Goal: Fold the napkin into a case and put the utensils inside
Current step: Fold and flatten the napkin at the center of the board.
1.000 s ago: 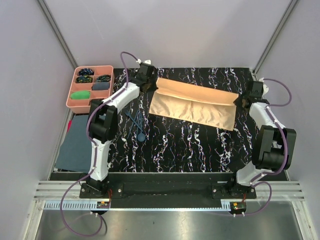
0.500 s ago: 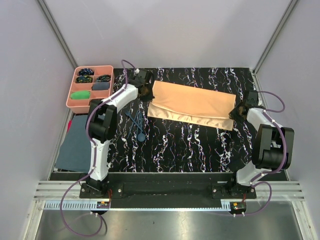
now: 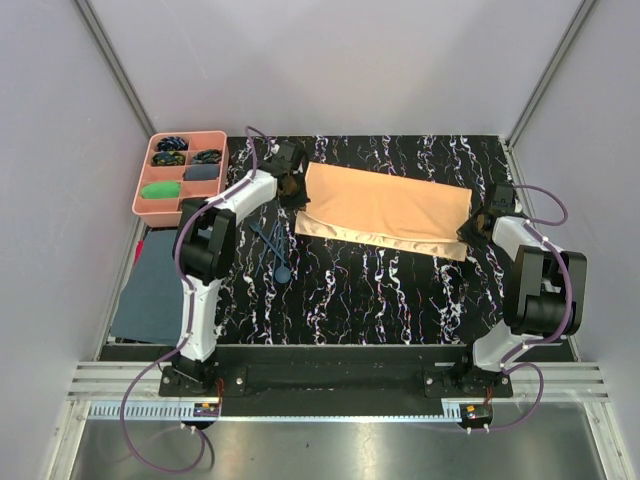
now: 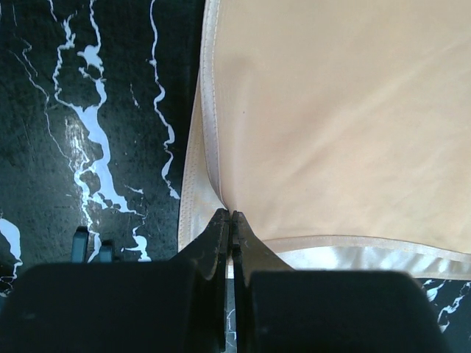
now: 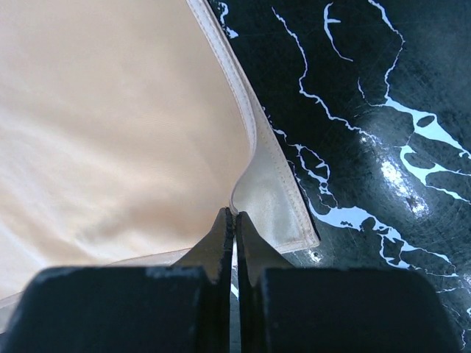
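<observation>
Folding step — shiny peach-orange fabric napkin (image 3: 385, 210) lies doubled toward 6 o'clock on the black marbled table (image 3: 350, 290), left gripper (image 3: 292, 186) and right gripper (image 3: 476, 224) clamped on its 9 and 3 o'clock ends. Next, probably: release, refold narrower.

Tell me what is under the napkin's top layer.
A lower layer of the same napkin, its shiny hem showing along the near edge, on the marbled table. Anything between the layers is covered.
</observation>
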Controlling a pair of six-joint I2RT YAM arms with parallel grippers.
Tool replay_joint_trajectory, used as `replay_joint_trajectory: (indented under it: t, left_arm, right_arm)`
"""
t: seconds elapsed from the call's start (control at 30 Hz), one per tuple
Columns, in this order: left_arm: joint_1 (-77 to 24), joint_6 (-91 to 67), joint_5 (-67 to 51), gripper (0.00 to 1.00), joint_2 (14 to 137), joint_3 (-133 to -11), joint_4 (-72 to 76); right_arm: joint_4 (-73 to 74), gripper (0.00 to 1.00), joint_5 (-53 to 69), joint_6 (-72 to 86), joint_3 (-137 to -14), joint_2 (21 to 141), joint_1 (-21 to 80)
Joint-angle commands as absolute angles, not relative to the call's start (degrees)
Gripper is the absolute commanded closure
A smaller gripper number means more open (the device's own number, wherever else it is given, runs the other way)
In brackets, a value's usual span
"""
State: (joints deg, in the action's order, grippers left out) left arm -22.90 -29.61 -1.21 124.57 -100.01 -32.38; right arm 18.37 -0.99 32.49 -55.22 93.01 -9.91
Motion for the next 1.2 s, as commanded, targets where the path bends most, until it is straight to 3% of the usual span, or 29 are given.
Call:
replay_joint_trajectory:
  t: [0.0,0.5,1.17]
  left_arm:
    - [-22.59,-29.71,-1.67,1.0,125.33,-99.76,-33.83]
    - [-22.5,-30.85,-1.05,1.0,118.48,-95.54,-35.33]
    - [-25.31,-31.99,-7.47,1.0,115.4,-90.79,-35.42]
  right_arm:
    - [18.46,0.99,-2.37,31.2,-54.93,93.25,-10.11]
    - [20.39,1.0,-5.27,30.41,-54.76,90.62,-10.55]
    - [22.06,1.0,-5.18,32.87,-54.14,98.26,-11.51]
